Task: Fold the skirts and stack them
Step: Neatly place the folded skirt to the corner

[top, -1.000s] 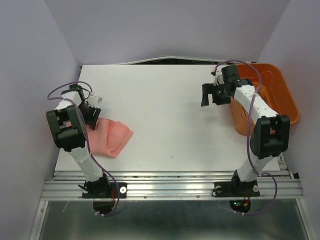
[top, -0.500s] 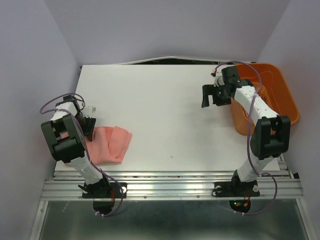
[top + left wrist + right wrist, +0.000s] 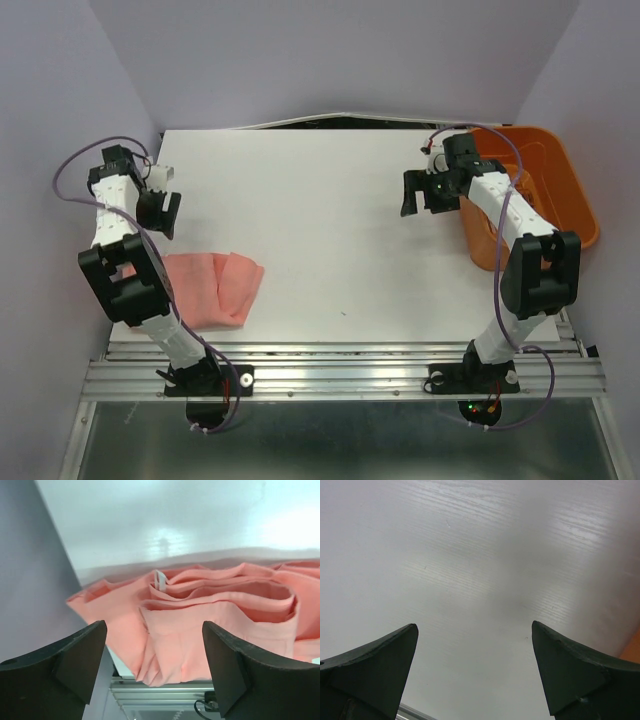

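A folded salmon-pink skirt (image 3: pixel 212 288) lies at the table's near left corner. The left wrist view shows its layered folds and a white label (image 3: pixel 215 625). My left gripper (image 3: pixel 160 215) is open and empty, raised above the table's left edge, behind the skirt and apart from it. My right gripper (image 3: pixel 418 193) is open and empty above bare white table at the right, beside the orange basket. In the right wrist view its fingers (image 3: pixel 375 665) frame only table surface.
The orange plastic basket (image 3: pixel 545 195) stands at the table's right edge, partly behind the right arm. The purple wall runs close along the table's left edge (image 3: pixel 30 580). The metal rail (image 3: pixel 340 365) borders the near edge.
My left gripper has let go of the skirt, lifted and drawn back toward the far left. The skirt has settled flat at the near left corner. The right arm has stayed still.
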Controlling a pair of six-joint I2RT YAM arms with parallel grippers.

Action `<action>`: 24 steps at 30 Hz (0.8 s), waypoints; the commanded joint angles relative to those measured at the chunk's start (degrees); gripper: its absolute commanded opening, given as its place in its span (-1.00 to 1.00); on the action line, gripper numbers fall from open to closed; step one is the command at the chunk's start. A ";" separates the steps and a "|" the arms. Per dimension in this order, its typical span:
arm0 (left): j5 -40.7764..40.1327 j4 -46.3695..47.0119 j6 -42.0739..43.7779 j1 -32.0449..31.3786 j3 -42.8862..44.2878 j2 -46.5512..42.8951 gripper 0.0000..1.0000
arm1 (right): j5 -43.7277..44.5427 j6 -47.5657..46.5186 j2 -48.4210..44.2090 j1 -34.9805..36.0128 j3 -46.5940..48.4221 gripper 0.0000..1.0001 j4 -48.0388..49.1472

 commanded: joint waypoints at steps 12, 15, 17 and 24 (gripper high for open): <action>2.57 9.94 -7.90 -28.41 12.53 -9.53 0.97 | -3.03 0.40 -3.73 0.25 -0.30 1.00 3.43; 2.84 17.31 -13.10 -33.94 7.62 -8.91 0.97 | -3.11 0.14 -5.49 0.25 -3.28 1.00 4.48; 2.23 23.01 -14.59 -38.07 1.84 -9.34 0.97 | -3.11 -0.12 -6.36 0.25 -5.74 1.00 5.27; 1.34 31.04 -18.91 -45.11 -10.41 -10.75 0.97 | -5.74 0.40 -9.53 0.25 -13.22 1.00 8.17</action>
